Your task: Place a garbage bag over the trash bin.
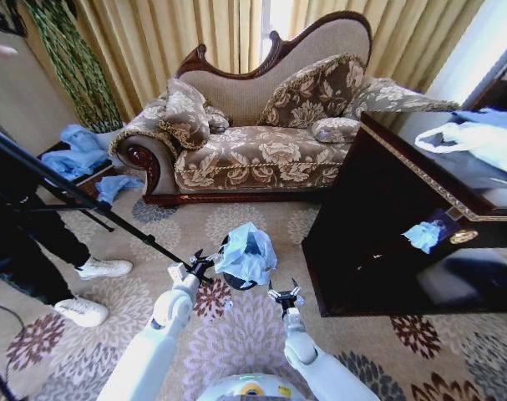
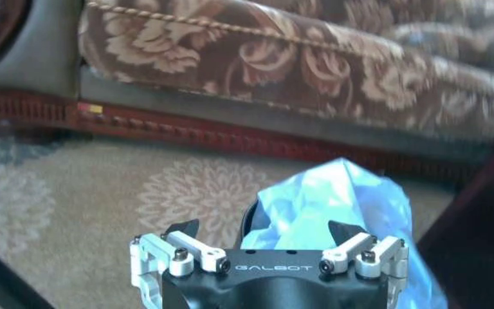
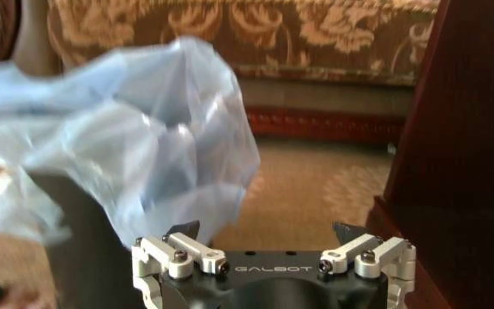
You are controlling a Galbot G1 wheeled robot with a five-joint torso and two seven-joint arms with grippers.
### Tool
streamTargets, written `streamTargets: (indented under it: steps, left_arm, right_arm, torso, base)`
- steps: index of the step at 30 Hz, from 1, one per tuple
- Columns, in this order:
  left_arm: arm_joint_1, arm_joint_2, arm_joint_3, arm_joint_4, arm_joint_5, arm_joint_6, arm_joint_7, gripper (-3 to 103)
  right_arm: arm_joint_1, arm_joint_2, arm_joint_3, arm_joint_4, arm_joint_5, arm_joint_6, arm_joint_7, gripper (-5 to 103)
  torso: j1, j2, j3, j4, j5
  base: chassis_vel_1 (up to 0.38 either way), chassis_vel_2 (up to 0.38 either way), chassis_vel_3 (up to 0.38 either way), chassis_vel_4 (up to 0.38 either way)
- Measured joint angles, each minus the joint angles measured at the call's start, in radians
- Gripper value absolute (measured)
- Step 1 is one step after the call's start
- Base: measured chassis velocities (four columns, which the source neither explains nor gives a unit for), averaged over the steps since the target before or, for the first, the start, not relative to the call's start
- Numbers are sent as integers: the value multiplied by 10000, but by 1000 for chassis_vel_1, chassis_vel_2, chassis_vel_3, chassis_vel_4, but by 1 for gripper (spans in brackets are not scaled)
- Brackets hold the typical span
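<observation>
**Draping a Thin Bag Over a Small Bin**

Standing on the patterned carpet in front of the robot, the trash bin is seen between the sofa on the far side and the dark cabinet to the right. The garbage bag is heaped loosely on the bin's top and is not yet pulled down around it; only a sliver of the black rim can be made out under the plastic.

The bag is judged to be very light, soft and crinkly, with no stiffness of its own. It is likely to slip between hard fingers and to be dragged off the bin if tugged from one side only. A hold is best taken on the loose hem at the bag's mouth, at opposite sides of the rim, so that the film can be spread and drawn downward evenly. The bin itself looks light and glossy and could be tipped or pushed by a careless pull.

The left gripper is held just beside the bag's left edge, its jaws spread wide and empty. The right gripper is held near the bin's right, a little nearer the robot, jaws likewise apart with nothing between them. In the right wrist view the bag hangs close ahead of the fingers, though contact cannot be told.
</observation>
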Motion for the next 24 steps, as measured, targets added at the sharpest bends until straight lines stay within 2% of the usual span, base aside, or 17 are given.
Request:
streamTargets:
  steps: [3,8,11,12,13,15,24]
  left_arm:
    - [-560,68,276,-22,409,679,48,100]
    - [-1098,58,517,221,495,956,96,100]
    - [-1415,25,736,622,658,958,290,100]
    - [-1567,6,842,784,738,957,378,100]
    - [-1567,6,842,784,738,957,378,100]
    - [-1856,-30,991,917,793,1073,482,100]
    - [-1851,12,987,702,816,1203,530,100]
  right_arm:
    - [-340,0,482,674,-5,88,-197,100]
    - [-310,241,907,1450,508,-91,-159,100]
    - [275,763,963,1817,1705,-471,170,100]
    - [424,966,959,1863,2164,-611,255,100]
    - [424,966,959,1863,2164,-611,255,100]
    - [561,1396,915,1916,3114,-993,318,100]
    - [813,2496,1255,495,3264,-1015,-234,100]
  torso:
    - [0,0,0,-2,0]
    - [0,0,0,-8,-2]
    - [1,0,0,2,-3]
    - [2,0,1,1,-2]
    - [2,0,1,1,-2]
    - [2,-2,1,-5,-4]
    - [1,-2,1,-3,-2]
  base:
    - [0,0,0,0]
    - [0,0,0,0]
    - [0,0,0,0]
    - [0,0,0,0]
    - [0,0,0,0]
    - [0,0,0,0]
    - [0,0,0,0]
